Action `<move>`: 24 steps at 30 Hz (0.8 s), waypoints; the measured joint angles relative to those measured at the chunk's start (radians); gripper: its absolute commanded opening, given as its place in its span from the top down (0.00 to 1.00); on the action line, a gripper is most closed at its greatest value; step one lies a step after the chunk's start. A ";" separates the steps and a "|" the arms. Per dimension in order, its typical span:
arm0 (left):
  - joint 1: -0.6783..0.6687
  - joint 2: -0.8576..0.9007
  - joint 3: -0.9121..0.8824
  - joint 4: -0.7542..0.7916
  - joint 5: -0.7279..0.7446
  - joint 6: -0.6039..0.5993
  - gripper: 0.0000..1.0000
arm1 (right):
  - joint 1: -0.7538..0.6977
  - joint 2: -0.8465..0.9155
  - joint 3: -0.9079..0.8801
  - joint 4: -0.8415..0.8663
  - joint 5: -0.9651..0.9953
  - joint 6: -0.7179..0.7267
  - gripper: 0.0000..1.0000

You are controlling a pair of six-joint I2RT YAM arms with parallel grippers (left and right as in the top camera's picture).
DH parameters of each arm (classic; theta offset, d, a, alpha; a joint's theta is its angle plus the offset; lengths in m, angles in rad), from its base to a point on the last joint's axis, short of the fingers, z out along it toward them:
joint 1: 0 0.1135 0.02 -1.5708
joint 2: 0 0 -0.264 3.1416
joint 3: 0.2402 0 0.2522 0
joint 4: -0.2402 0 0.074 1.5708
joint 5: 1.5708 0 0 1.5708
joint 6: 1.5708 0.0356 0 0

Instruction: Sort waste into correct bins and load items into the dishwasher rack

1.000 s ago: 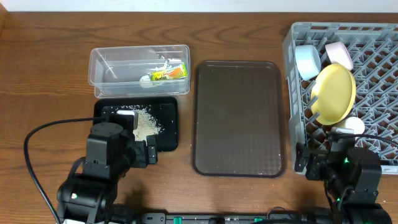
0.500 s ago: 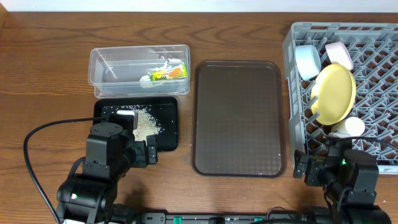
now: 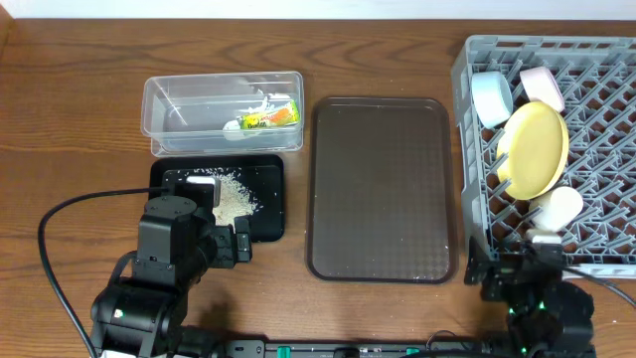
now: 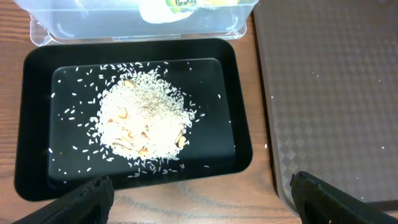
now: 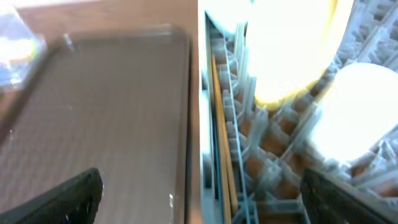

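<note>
Nearest, the left claw [image 4: 202,200] and the right claw [image 5: 202,199] both gape wide, holding nothing. On the worktop [image 3: 60,119], left of the brown serving tray [image 3: 383,189], the black tray [image 3: 266,221] holds the rice [image 3: 235,197]. Beyond it, the clear tub [image 3: 169,114] holds the wrapper [image 3: 273,115]. Right of the serving tray, the rack [image 3: 606,149] carries the chopsticks [image 5: 221,137], cup [image 3: 556,207], yellow plate [image 3: 537,149], then the blue bowl [image 3: 490,97] and white bowl [image 3: 543,88].

Table [image 3: 79,129]: brown wood, visible grain, low sheen. Clear tub [image 3: 169,107]: transparent glossy plastic; black tray [image 4: 37,124]: smooth, glossy, scattered with matt white rice [image 4: 146,121]; brown serving tray [image 3: 383,189]: fine diamond-textured surface, semi-matt. Rack [image 3: 606,129]: grey matt plastic lattice; yellow plate [image 3: 537,149]: smooth; chopsticks [image 5: 219,124]: bare wood.
</note>
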 measured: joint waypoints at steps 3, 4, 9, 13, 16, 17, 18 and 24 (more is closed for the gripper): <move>0.000 0.000 0.000 0.000 0.000 0.000 0.07 | 0.010 -0.039 -0.090 0.193 0.002 -0.001 0.01; 0.000 0.000 0.000 -0.001 0.000 0.000 0.07 | 0.016 -0.042 -0.124 0.265 0.002 -0.002 0.01; 0.000 0.000 -0.001 0.000 0.000 0.000 0.07 | 0.055 -0.042 -0.278 0.628 0.003 -0.008 0.01; 0.000 0.000 -0.001 0.000 0.000 0.000 0.07 | 0.072 -0.043 -0.349 0.763 0.003 -0.025 0.01; 0.000 0.000 -0.001 0.000 0.000 0.000 0.07 | 0.072 -0.043 -0.358 0.706 0.004 -0.032 0.01; 0.000 0.000 -0.001 0.000 0.000 0.000 0.07 | 0.072 -0.043 -0.359 0.677 0.004 -0.033 0.01; 0.000 0.000 -0.001 0.000 0.000 0.000 0.07 | 0.072 -0.043 -0.363 0.661 0.004 -0.034 0.01; 0.000 0.000 -0.001 0.000 0.000 0.000 0.07 | 0.072 -0.042 -0.364 0.659 0.005 -0.037 0.01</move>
